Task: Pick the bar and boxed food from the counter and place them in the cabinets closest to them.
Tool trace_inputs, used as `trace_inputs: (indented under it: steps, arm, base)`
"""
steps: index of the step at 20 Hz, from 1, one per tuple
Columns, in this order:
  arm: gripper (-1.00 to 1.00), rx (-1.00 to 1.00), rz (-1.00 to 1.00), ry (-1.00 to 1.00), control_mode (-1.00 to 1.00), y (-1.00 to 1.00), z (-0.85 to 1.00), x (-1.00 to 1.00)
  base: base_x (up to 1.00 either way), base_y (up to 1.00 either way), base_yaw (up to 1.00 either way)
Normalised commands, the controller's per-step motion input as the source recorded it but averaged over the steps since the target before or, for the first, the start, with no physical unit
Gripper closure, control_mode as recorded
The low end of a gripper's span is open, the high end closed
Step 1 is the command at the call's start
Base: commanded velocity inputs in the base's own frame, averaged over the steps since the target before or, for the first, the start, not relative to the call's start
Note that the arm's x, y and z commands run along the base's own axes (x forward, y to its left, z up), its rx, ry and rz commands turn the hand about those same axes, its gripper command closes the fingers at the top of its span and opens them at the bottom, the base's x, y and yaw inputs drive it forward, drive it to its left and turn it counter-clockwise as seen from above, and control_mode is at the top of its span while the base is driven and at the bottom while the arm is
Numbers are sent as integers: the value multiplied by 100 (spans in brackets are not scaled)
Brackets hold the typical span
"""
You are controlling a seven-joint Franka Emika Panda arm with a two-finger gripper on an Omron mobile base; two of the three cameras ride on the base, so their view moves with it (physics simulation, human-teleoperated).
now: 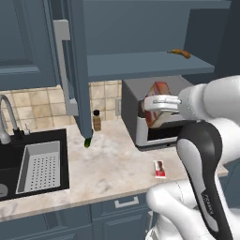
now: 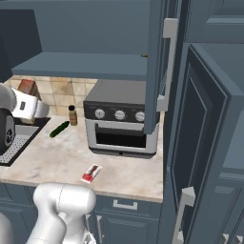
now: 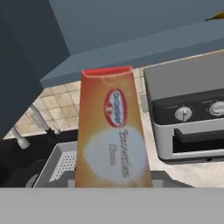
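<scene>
Holding the boxed food (image 3: 113, 131) upright, the tool (image 1: 157, 110) hangs above the tabletop (image 1: 112, 164) in front of the toaster oven (image 2: 121, 124) — below the open cabinets' shelf (image 1: 145, 63). The bar (image 1: 160, 168) lies flat near the tabletop's front edge — well apart from the small bottle (image 1: 96, 120).

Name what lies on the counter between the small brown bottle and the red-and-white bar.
Bare counter only, in the left base view: nothing lies between the bottle and the bar.
</scene>
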Motion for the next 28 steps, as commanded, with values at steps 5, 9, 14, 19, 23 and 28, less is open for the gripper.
trace_inputs:
  steps: [5,9,14,19,23,28]
  arm:
    - [100,1,-4,-1,-100,-12,51,-1]
    - [100,0,-5,0,-100,-26,44,0]
    - [100,0,-5,0,-100,-41,33,0]
    - [100,-1,-3,-1,-100,-11,1,-1]
    - [100,0,0,-5,-100,-1,12,0]
    - [100,-1,0,-4,-100,0,2,0]
  base:
    - [0,0,0]
    - [0,0,0]
    - [0,0,0]
    - [0,0,0]
    - [0,0,0]
    - [0,0,0]
